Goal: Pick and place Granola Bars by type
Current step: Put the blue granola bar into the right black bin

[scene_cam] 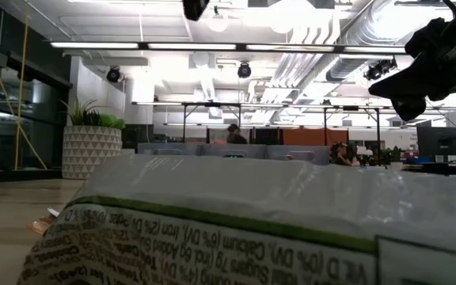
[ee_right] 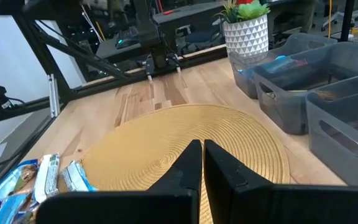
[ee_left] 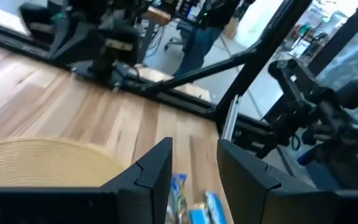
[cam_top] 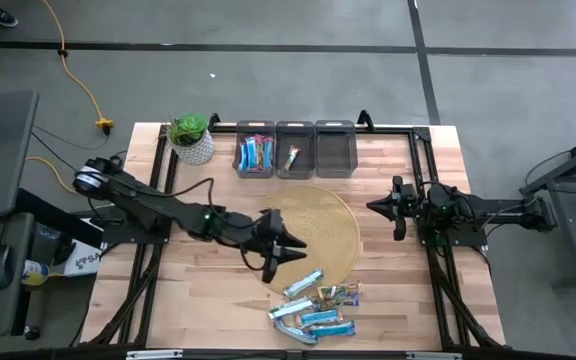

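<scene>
Several granola bars [cam_top: 315, 305], mostly blue-and-white with a greenish one among them, lie in a loose pile on the wood near the table's front edge. My left gripper [cam_top: 288, 256] hangs open above the near-left rim of the round woven mat [cam_top: 330, 225], just short of the pile. In the left wrist view, bars [ee_left: 179, 198] show below the gap between its fingers [ee_left: 194, 146], which hold nothing. My right gripper [cam_top: 386, 207] waits shut at the table's right side, pointing at the mat [ee_right: 191, 134]. One wrapper [scene_cam: 236, 229] fills the bottom of the low view.
Three dark grey bins stand in a row at the far edge: the left one [cam_top: 255, 152] holds blue-and-red bars, the middle one [cam_top: 294, 152] holds one bar, and the right one [cam_top: 335, 150] looks bare. A potted plant [cam_top: 191, 138] stands to their left.
</scene>
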Motion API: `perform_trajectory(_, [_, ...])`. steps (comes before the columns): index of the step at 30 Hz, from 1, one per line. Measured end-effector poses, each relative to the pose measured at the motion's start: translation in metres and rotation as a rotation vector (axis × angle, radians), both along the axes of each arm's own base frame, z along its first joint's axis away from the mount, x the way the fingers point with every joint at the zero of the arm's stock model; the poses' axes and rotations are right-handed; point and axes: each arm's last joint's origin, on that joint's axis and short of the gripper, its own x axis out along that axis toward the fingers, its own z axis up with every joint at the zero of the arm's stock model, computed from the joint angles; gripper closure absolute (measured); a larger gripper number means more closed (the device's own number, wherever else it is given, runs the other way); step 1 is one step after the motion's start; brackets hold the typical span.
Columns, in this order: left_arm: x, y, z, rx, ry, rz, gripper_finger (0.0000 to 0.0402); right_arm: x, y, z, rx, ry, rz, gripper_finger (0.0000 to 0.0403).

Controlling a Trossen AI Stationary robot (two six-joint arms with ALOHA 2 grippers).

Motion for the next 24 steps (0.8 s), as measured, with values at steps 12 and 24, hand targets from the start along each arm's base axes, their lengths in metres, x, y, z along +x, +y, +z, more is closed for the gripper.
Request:
perform_trajectory(12, [0.026, -0.014, 0.023, 0.113, 0.073, -0.051, 0.0277, 0.001, 0.0, -0.002, 0.0, 0.015, 0.0, 0.0402])
perform_trajectory(24, [0.044, -0.037, 0.02, 0.217, 0.275, -0.11, 0.0277, 0.001, 0.0, -0.002, 0.0, 0.021, 0.0, 0.0402])
